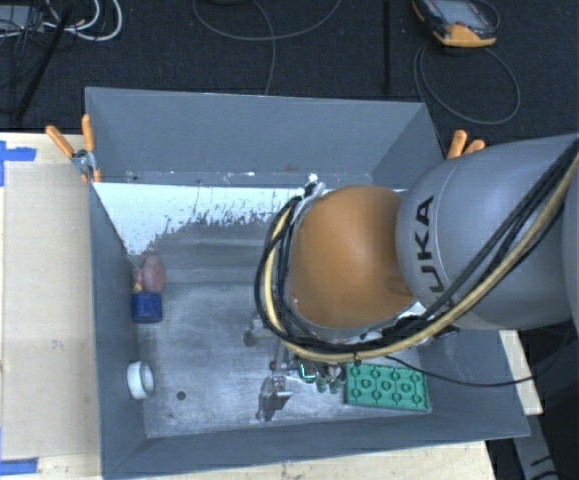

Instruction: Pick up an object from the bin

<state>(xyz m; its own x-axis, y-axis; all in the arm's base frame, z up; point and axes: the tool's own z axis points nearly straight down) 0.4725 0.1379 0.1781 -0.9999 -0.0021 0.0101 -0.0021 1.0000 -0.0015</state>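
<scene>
Gripper (274, 396) is hanging low over the near floor of the bin (209, 128), just left of a green studded plate (387, 387) lying near right; its width cannot be told.

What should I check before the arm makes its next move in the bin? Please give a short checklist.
1. Gripper is inside the bin, low by the wall at the view's bottom: ok.
2. Gripper holds something: cannot tell.
3. Green block with holes lies close beside the gripper, toward the view's right: ok.
4. Gripper is centred over the green block: not ok, it stands beside it.
5. Blue thing, pink thing and white ring by the view's left wall lie apart from the gripper: ok.
</scene>
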